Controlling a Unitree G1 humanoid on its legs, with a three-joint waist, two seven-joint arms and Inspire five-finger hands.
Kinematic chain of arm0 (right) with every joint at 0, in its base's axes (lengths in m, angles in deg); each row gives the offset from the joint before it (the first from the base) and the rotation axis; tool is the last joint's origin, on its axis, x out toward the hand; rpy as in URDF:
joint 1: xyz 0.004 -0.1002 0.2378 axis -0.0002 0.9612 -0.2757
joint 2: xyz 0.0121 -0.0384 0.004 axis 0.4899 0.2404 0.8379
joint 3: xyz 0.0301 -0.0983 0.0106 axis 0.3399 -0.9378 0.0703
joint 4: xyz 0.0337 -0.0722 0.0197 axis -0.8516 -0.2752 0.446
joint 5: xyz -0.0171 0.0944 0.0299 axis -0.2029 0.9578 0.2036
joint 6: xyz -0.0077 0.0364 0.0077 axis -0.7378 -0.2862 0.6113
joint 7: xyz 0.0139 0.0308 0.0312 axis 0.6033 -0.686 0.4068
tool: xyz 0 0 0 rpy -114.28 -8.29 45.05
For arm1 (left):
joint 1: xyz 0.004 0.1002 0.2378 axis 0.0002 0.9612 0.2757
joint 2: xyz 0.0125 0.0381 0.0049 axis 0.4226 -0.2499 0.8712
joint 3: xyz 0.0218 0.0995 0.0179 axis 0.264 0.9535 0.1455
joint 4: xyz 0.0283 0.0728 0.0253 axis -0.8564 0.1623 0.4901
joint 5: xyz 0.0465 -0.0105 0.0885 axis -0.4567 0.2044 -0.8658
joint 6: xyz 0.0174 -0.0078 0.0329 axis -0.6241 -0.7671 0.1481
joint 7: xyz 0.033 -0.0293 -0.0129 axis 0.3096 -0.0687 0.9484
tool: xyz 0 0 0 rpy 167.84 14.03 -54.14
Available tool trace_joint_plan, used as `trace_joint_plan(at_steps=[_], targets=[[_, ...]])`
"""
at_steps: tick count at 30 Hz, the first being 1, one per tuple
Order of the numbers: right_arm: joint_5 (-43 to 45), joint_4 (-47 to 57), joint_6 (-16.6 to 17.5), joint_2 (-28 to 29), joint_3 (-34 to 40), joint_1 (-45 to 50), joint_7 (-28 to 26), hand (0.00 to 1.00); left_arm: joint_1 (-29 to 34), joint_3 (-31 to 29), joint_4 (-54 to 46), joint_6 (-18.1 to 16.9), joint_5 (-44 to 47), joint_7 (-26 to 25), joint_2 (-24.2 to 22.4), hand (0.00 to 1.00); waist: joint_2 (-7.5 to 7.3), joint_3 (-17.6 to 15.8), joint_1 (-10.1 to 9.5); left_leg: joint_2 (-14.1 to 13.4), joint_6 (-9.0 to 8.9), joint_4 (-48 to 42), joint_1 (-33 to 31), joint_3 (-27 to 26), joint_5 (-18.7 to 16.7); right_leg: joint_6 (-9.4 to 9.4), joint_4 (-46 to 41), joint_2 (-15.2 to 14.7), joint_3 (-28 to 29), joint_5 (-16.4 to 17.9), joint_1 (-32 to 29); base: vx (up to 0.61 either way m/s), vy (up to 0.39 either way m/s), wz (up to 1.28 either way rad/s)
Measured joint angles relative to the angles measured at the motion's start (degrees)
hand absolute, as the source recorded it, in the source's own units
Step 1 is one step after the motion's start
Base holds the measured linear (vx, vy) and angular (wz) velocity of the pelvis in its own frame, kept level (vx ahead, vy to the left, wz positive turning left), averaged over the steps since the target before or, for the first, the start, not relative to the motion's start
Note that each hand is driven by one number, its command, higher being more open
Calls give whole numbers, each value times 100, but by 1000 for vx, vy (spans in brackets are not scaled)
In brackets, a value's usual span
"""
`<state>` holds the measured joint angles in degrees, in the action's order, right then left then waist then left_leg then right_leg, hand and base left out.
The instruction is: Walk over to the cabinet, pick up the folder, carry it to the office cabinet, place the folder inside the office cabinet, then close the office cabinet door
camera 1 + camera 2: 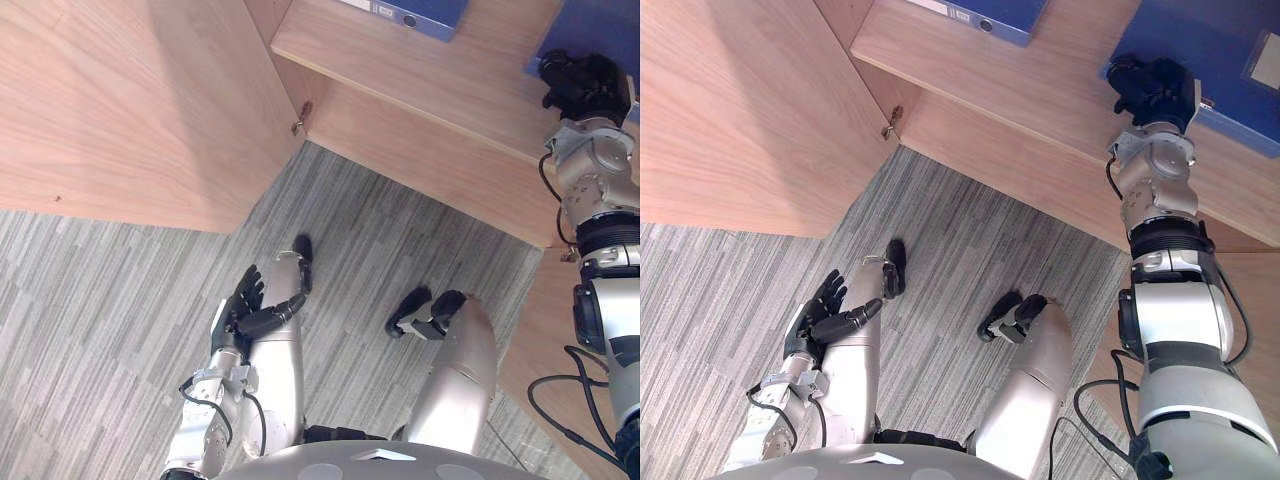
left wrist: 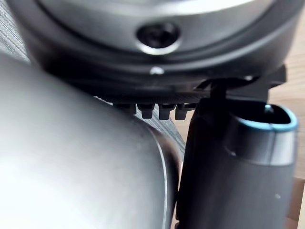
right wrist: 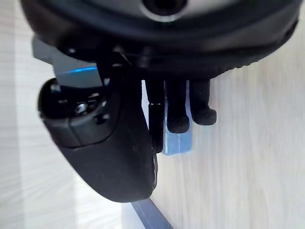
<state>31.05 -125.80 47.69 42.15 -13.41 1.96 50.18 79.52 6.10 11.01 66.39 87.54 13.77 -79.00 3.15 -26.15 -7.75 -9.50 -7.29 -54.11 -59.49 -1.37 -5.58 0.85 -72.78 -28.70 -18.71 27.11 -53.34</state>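
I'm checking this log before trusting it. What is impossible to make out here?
Folder: right eye view, cut off by the top and right edges, partly under the right hand.
Whether that hand holds it: right wrist view, the hand's own bulk hides the contact.
Second folder: eye views, cut off by the top edge.

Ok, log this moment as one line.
stage: folder placement | right hand: on folder, on cabinet shelf | left hand: open, idle at side | door: open
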Motion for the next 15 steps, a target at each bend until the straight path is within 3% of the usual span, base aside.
trace_joint_plan(at_steps=[11, 15], targets=[[-416, 1819, -23, 180, -172, -86, 48, 0, 7, -131, -115, -33, 4, 15, -5, 100, -127, -73, 2, -1, -22, -79, -11, 89, -13, 3, -17, 23, -56, 0, 68, -4, 0, 1], [-417, 1919, 5, 360, -20, -86, 51, 0, 0, -159, -112, -33, 6, 17, -7, 100, -139, -80, -2, 62, -4, -57, 3, 135, -4, 4, -16, -31, -122, 2, 146, -13, 4, 10]])
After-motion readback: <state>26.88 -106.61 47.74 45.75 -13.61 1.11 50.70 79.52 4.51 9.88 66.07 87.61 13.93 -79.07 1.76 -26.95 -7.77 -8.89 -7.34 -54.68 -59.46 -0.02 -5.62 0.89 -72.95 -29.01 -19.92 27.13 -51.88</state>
